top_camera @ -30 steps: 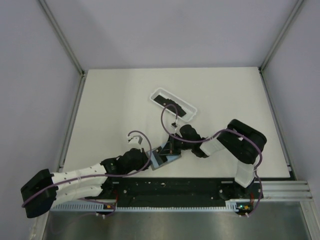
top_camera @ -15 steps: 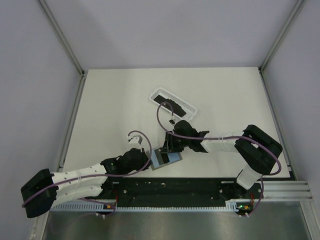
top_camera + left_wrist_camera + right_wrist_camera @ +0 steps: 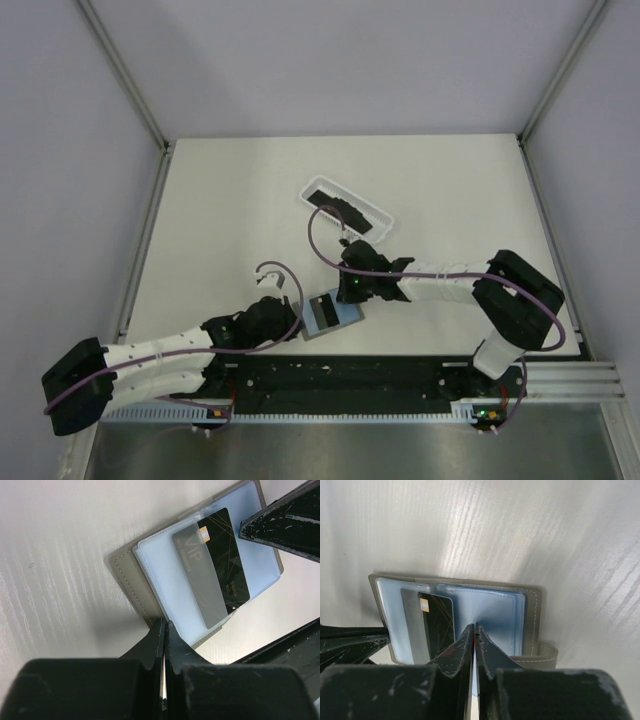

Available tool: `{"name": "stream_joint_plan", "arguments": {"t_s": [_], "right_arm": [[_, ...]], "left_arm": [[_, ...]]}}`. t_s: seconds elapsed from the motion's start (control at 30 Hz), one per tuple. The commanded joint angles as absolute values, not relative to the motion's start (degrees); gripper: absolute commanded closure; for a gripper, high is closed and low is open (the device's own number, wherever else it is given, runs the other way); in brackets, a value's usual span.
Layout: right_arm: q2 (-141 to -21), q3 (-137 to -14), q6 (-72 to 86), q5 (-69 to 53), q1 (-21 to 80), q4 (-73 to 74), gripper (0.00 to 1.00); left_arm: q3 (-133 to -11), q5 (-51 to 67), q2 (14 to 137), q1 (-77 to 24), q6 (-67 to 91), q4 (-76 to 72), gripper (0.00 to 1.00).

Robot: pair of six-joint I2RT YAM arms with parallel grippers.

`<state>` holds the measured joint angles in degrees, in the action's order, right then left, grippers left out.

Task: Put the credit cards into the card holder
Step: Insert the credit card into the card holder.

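Observation:
The card holder (image 3: 345, 318) lies open near the table's front edge, grey outside and pale blue inside (image 3: 165, 580) (image 3: 490, 610). One black credit card (image 3: 323, 306) (image 3: 220, 565) (image 3: 437, 625) sits partly under a translucent sleeve on its page. My left gripper (image 3: 296, 322) (image 3: 165, 625) is shut, tips at the holder's left edge; I cannot tell whether they pinch the cover. My right gripper (image 3: 345, 292) (image 3: 474, 626) is shut with nothing in it, tips over the blue page beside the card. More black credit cards (image 3: 345, 212) lie in the tray behind.
A white translucent oblong tray (image 3: 310, 185) stands slanted behind the holder, mid-table. Grey walls and metal rails fence the table's left, right and far sides. The arm bases and a black rail run along the near edge.
My right arm stretched out and its gripper drew back off the card, opening and closing again. The black card now lies partly covered in the holder. The left arm stayed still.

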<state>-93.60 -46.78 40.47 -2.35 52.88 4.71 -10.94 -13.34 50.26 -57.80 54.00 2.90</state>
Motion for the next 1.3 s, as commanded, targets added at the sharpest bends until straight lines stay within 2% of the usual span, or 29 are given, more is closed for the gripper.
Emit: {"name": "stream_joint_plan", "arguments": {"t_s": [0.0,0.73,1.03,1.23,1.27], "right_arm": [[-94.22,-48.69,38.59,3.95,53.79,10.63,0.99],[-100.89,-55.98,38.85,0.18,62.31,11.51,1.0],[-100.73,-55.46,38.85,-3.96,62.67,8.35,1.0],[-94.41,-55.19,36.66,4.9,62.67,12.64,1.0],[-92.74,-55.28,36.04,6.49,62.58,13.61,0.97]], "left_arm": [[-10.02,-13.97,50.71,-58.01,53.44,6.94,1.0],[-9.84,-13.8,50.27,-58.01,53.44,6.86,1.0],[-9.84,-13.8,50.54,-58.01,53.44,6.77,1.0],[-10.02,-13.71,50.54,-58.01,53.26,6.77,1.0],[-10.19,-13.8,50.28,-58.01,53.09,6.94,1.0]]}}
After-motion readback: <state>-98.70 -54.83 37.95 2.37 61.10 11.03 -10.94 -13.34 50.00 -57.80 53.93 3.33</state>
